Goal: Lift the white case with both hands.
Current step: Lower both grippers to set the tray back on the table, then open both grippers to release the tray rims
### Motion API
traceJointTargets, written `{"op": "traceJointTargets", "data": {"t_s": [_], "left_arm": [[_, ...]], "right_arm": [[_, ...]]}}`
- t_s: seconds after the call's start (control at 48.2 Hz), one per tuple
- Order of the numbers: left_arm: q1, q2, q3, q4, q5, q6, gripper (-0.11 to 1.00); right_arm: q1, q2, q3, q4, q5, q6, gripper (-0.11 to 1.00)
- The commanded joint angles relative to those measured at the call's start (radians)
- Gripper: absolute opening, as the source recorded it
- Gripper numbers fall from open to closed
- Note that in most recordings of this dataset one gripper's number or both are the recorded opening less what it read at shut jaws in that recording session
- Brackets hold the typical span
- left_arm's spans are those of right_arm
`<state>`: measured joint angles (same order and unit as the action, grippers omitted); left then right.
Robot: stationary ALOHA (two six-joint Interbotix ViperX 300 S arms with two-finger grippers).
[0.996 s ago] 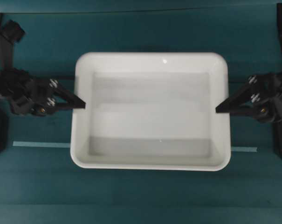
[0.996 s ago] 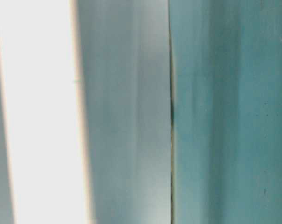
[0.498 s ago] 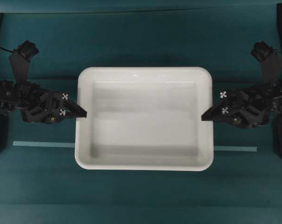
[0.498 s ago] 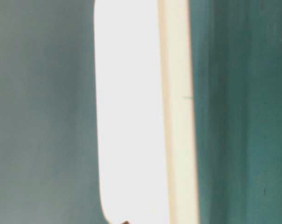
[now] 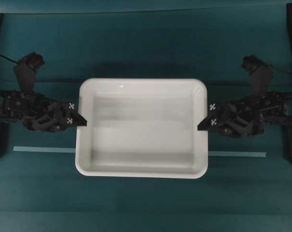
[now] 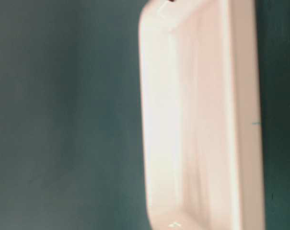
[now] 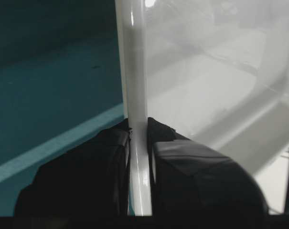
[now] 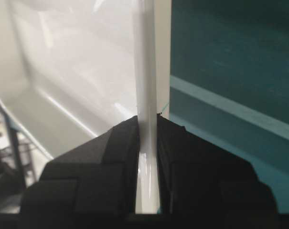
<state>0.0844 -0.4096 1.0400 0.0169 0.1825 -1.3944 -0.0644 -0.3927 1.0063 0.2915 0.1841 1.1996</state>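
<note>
With the left claw (image 5: 81, 120) and right claw (image 5: 202, 126) each pinched shut on opposite short rims, the large shallow white plastic case (image 5: 142, 128) sits between them over the teal surface (image 5: 146, 43). Judging by this, the carry is underway; next, keep both ends level.

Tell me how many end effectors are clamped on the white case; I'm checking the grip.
2. The left end effector pinches the white case at its left rim; the right end effector pinches its right rim.
</note>
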Motion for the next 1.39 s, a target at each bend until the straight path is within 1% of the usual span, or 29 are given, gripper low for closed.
{"op": "traceJointTargets", "data": {"t_s": [0.0,0.228,0.54,0.955,1.142,1.245,1.308,1.37], "left_arm": [[0.008,0.064,0.015,0.003,-0.005,0.002,0.07],[0.014,0.166,0.005,0.003,-0.067,0.002,0.07],[0.020,0.235,0.008,0.003,-0.075,0.002,0.07],[0.021,0.275,-0.005,0.003,-0.130,0.002,0.07],[0.021,0.276,-0.006,0.003,-0.127,0.002,0.06],[0.021,0.276,-0.006,0.003,-0.127,0.002,0.06],[0.021,0.273,-0.006,0.003,-0.127,0.002,0.06],[0.021,0.272,-0.006,0.003,-0.127,0.002,0.10]], "right_arm": [[0.009,0.055,0.015,0.002,0.005,0.000,0.10],[0.009,0.110,0.037,0.002,0.006,0.000,0.10],[-0.002,0.149,0.048,0.003,0.002,0.000,0.10],[-0.011,0.161,0.048,0.003,0.002,0.003,0.10],[-0.034,0.195,0.051,0.003,-0.009,0.003,0.10],[-0.035,0.212,0.046,0.003,-0.018,0.003,0.19],[-0.035,0.215,0.041,0.002,-0.020,0.003,0.28],[-0.035,0.213,0.040,0.003,-0.020,0.003,0.38]]}}
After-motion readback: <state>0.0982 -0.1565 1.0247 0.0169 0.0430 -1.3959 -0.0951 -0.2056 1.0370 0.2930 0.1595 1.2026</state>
